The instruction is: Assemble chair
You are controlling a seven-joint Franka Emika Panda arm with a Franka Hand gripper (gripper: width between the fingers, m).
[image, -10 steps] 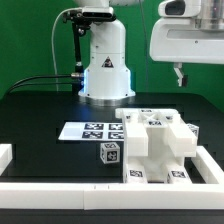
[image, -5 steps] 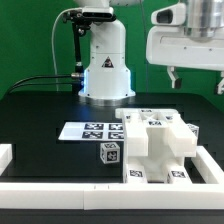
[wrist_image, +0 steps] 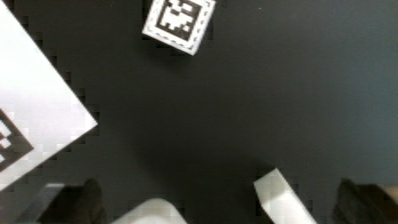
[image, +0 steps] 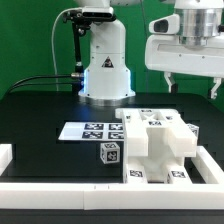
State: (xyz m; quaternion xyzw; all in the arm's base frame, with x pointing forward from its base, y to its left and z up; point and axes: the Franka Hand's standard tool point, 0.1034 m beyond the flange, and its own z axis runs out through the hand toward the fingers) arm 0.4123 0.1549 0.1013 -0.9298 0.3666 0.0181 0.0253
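Black table (image: 40, 110), chair (image: 160, 145), marker board (image: 88, 130), tagged cubes (image: 109, 152)

Black table (image: 40, 115), marker board (image: 88, 129) lying flat, small tagged cube (image: 109, 152) near it, white rail (image: 60, 188) along the front, green backdrop (image: 30, 40)

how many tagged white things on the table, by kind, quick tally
chair structure: 1
small tagged cube: 2
marker board: 1
total: 4
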